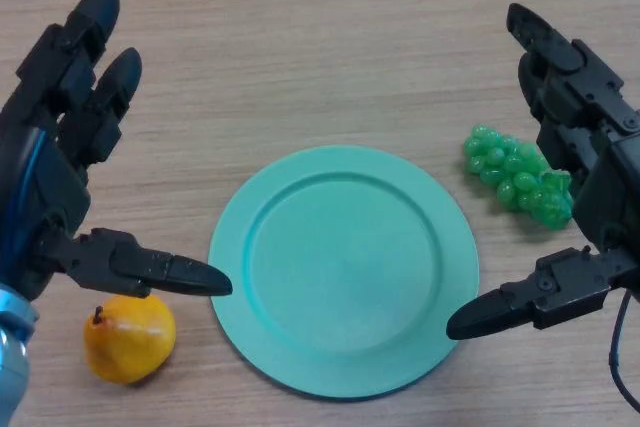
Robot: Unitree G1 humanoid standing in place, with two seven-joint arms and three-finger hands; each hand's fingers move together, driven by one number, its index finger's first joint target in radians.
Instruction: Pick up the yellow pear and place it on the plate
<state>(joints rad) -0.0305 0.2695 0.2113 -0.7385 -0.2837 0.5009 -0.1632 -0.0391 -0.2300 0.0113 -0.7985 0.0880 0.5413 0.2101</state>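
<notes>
The yellow pear (pixel 129 336) lies on the wooden table at the lower left, just left of the teal plate (pixel 343 267), which has nothing on it. My left hand (pixel 60 162) hovers over the pear's upper left, fingers straight and thumb stretched out above the pear toward the plate. It holds nothing. My right hand (pixel 585 167) shows at the right edge, open, its thumb reaching toward the plate's right rim.
A bunch of green grapes (pixel 517 177) lies right of the plate, partly under my right hand. The wooden table (pixel 320 37) stretches away behind the plate.
</notes>
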